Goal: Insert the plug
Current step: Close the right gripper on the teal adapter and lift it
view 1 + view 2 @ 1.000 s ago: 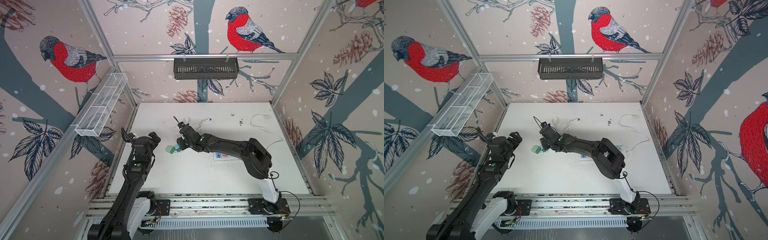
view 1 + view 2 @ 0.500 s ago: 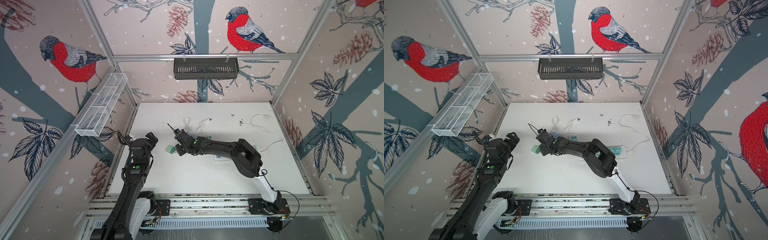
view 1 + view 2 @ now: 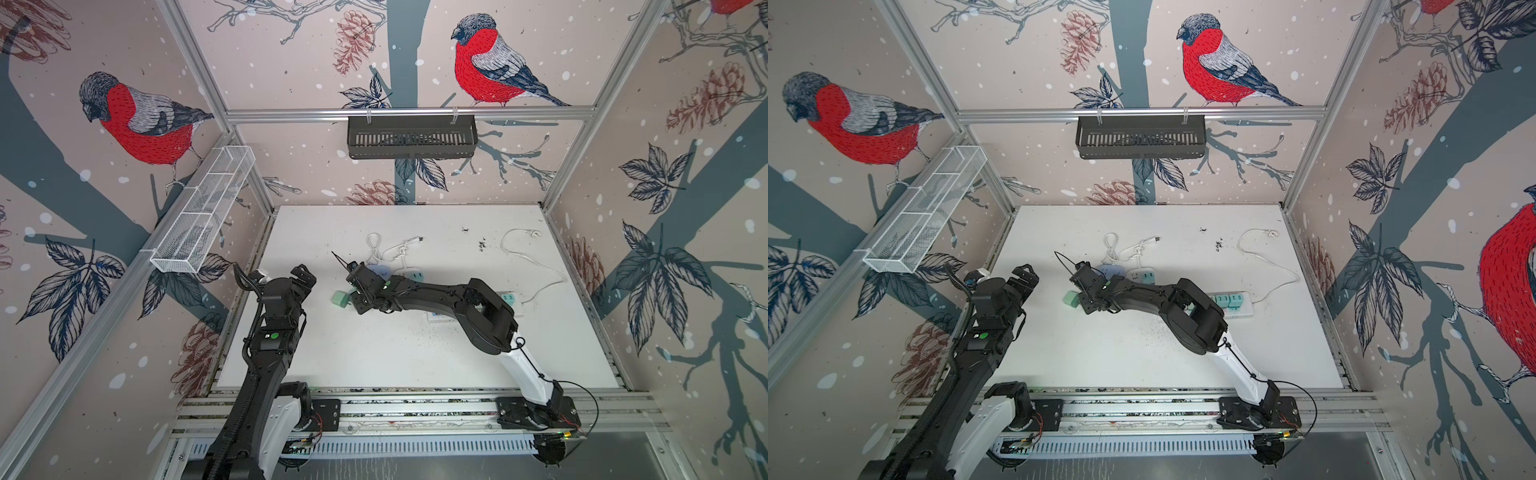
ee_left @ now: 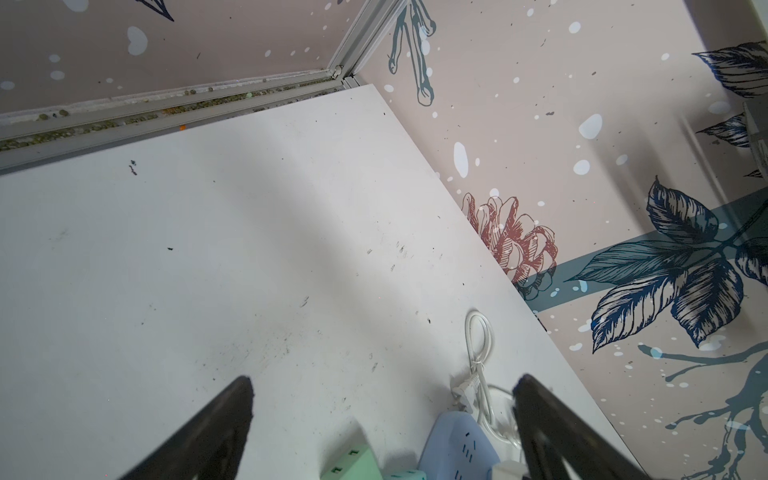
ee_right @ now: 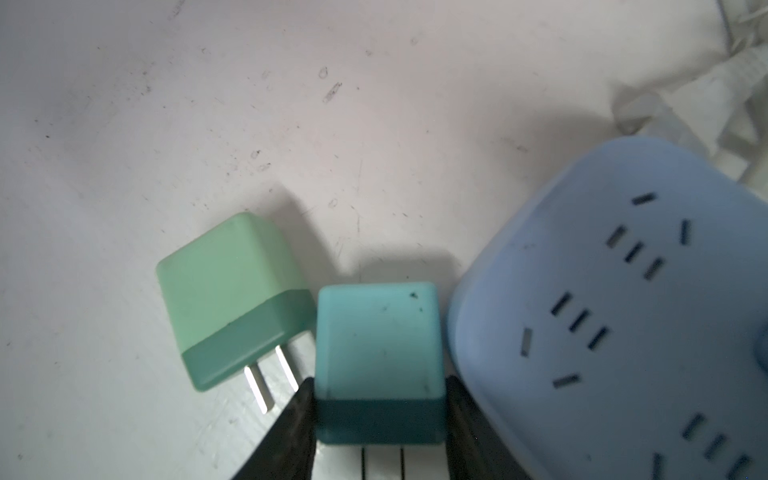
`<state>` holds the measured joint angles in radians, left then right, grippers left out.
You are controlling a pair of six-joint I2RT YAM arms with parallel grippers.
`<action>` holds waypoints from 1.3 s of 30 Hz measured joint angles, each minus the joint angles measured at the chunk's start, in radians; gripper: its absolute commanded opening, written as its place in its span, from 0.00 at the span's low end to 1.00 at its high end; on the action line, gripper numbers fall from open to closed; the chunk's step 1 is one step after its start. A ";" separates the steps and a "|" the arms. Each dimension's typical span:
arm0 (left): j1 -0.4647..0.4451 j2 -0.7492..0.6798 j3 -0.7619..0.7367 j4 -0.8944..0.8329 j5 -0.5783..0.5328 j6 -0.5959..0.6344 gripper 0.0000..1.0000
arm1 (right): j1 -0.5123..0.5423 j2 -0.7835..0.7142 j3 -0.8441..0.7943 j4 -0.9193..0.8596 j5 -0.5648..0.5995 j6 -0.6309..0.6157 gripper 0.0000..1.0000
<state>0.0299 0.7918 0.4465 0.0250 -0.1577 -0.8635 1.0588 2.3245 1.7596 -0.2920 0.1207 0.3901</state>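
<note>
My right claw [image 5: 379, 384] is around the teal plug [image 5: 376, 357], not yet closed on it. Its two black fingers [image 5: 291, 432] stand on either side of the plug's darker band, and the paler end points away from the wrist. The plug rests on the table [image 3: 374, 353].

The teal plug sits between two things. On one side is a green plug [image 5: 232, 291], lying on the table with its two metal prongs bare and angled towards the claw. On the other side, just beside it, is the blue socket block [image 5: 623, 311], slots facing up and none filled in the part I can see.

In both top views the right arm reaches across the middle, and the green plug [image 3: 341, 299] [image 3: 1070, 299] shows just past the claw.

My left claw [image 4: 384, 382] is spread wide with nothing in it, above bare table near the left edge. Its wrist view catches the green plug [image 4: 353, 461], the blue block [image 4: 457, 449] and a looped white cord [image 4: 478, 345].

A white power strip [image 3: 1239, 305] lies further right, with teal plugs seated in it.
</note>
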 measured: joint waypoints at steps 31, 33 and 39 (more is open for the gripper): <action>0.001 -0.037 -0.019 0.064 0.067 0.028 0.97 | 0.006 -0.079 -0.051 -0.027 0.041 -0.024 0.23; 0.001 -0.055 -0.023 0.083 0.084 0.035 0.97 | 0.006 -0.159 -0.114 -0.005 0.043 -0.027 0.21; 0.001 -0.085 -0.065 0.234 0.257 0.091 0.98 | 0.001 -0.466 -0.362 0.113 0.104 -0.052 0.21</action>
<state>0.0307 0.7063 0.3817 0.2592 0.0994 -0.7727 1.0595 1.8584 1.3975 -0.1787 0.2245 0.3378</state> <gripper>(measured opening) 0.972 0.438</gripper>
